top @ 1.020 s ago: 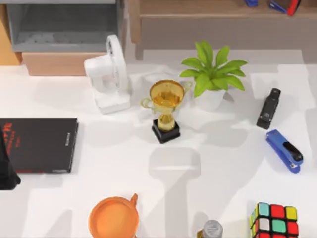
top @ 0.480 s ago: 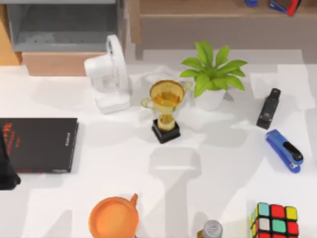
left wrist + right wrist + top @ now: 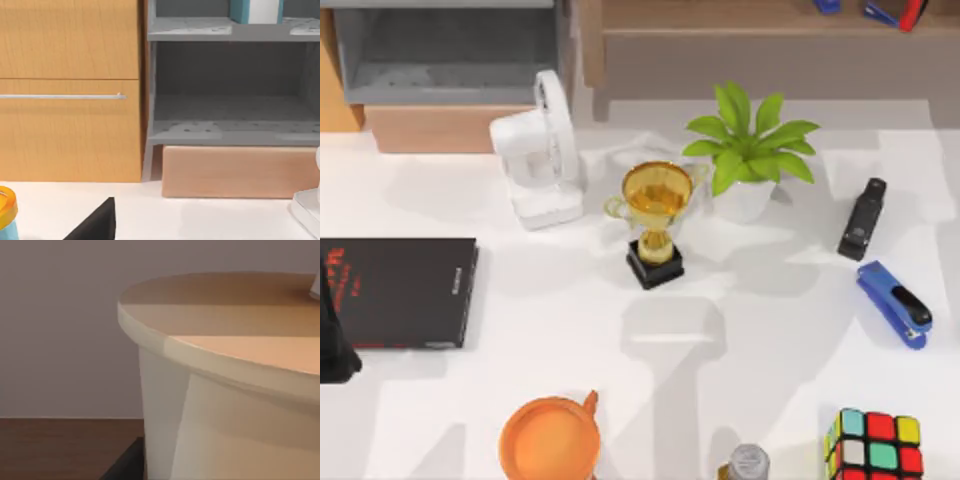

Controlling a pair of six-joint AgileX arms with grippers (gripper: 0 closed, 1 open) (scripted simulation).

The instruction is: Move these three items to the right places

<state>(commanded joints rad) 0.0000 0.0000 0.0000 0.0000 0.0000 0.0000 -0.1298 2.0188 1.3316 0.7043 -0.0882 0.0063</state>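
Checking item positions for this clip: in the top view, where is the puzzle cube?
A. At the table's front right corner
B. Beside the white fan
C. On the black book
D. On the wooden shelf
A: the cube sits at the bottom right of the top view, below the blue stapler, far from the fan and the black book.

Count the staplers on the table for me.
2, both at the table's right side: a black stapler and, just in front of it, a blue stapler. More may sit on the shelf behind, partly cut off.
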